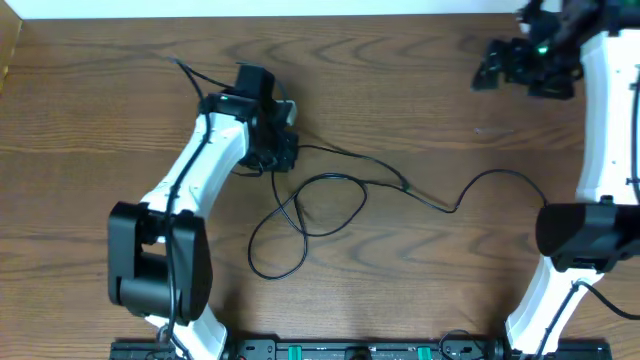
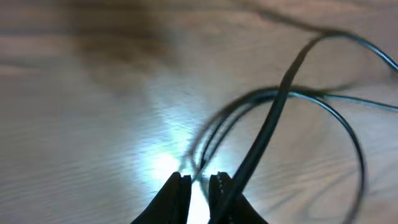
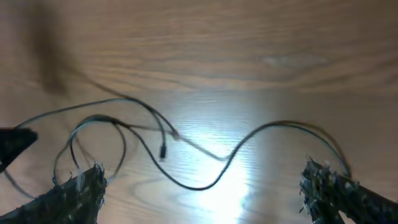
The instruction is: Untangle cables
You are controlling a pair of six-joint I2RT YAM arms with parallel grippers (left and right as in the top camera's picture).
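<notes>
The long black cable [image 1: 500, 172] lies in loose crossing loops across the middle of the wooden table [image 1: 420, 90]. My left gripper [image 1: 280, 155] is low at the cable's left end. In the left wrist view its fingers [image 2: 199, 180] are nearly together, with thin strands of the black cable [image 2: 348, 124] running in between the tips. My right gripper [image 1: 490, 70] is raised at the far right. It is wide open and empty [image 3: 202, 186] above the cable [image 3: 273, 124] and a small plug [image 3: 163, 151]. I cannot make out the white cable for certain.
The table's far edge [image 1: 300, 14] meets a white surface. The arm bases [image 1: 160, 270] and a black rail [image 1: 350, 350] stand at the near edge. The right arm's base [image 1: 585, 235] is at the right.
</notes>
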